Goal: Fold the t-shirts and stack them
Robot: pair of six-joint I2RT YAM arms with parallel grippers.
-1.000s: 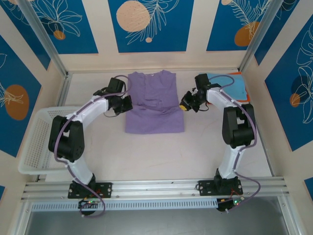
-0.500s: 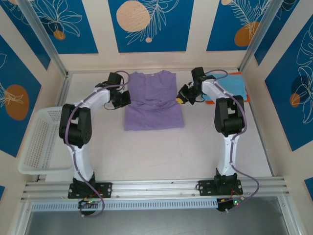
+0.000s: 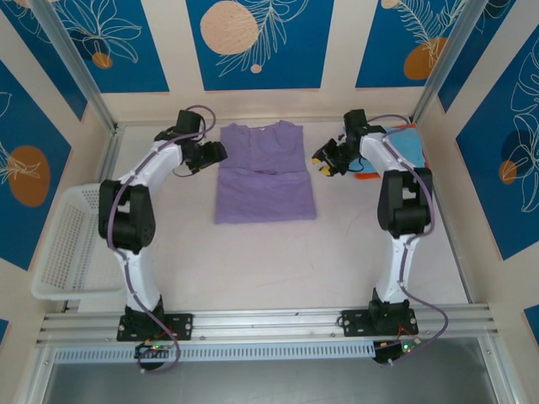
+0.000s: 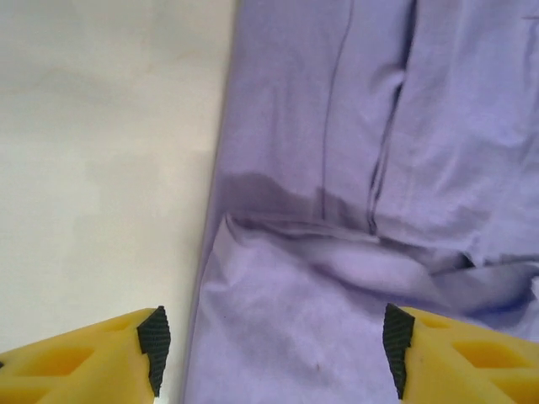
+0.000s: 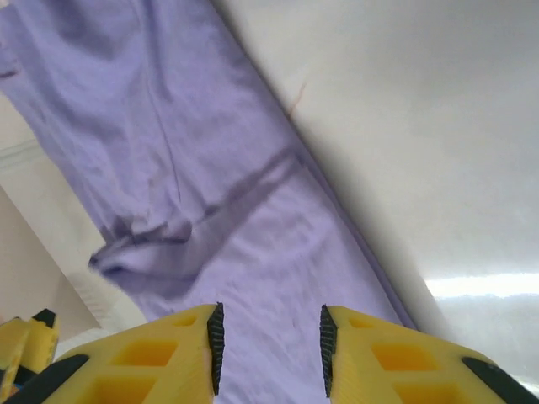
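You're looking mid-fold on the lavender t-shirt (image 3: pixel 265 172), which is lying flat with a crease crossing its middle. Left gripper (image 3: pixel 217 154) is hovering at its left edge, jaws spread wide and empty. Right gripper (image 3: pixel 323 162) is sitting at its right edge, jaws partly apart and empty. Next, I'd guess, you're re-pinching both edges. Light blue t-shirt (image 3: pixel 406 145) is lying over the orange t-shirt (image 3: pixel 364 175), right of it. Pale table (image 3: pixel 269 261), basket (image 3: pixel 63 252) left, blue panels (image 3: pixel 253 42) behind.
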